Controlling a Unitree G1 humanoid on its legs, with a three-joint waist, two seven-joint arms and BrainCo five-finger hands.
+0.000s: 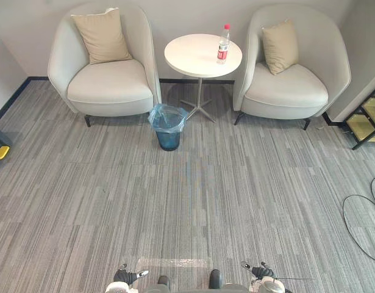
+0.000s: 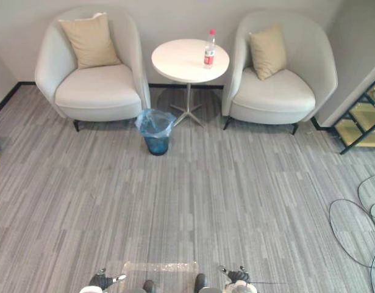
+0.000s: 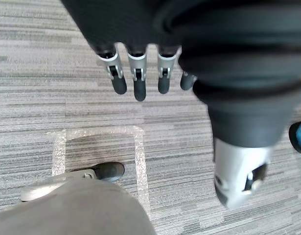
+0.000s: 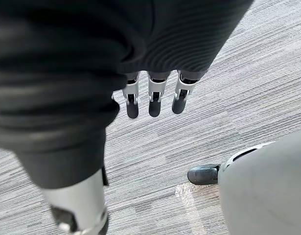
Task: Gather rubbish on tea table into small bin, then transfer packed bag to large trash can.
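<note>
Bottle stands on the round table, well beyond both sets of fingers.
Left hand and right hand hang relaxed, straight-fingered, empty; best to walk close first, bringing the bin just short of the fingertips, then reach.

Two armchairs, two cushions, one tea table, one bottle, one small bin.

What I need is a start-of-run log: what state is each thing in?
Plastic bottle: upright on the round table, cap on.
Small bin: upright on the carpet, lined with a blue bag.
Left cushion: propped upright in the left armchair.
Right cushion: propped upright in the right armchair.
Left hand: open, holding nothing.
Right hand: open, holding nothing.
</note>
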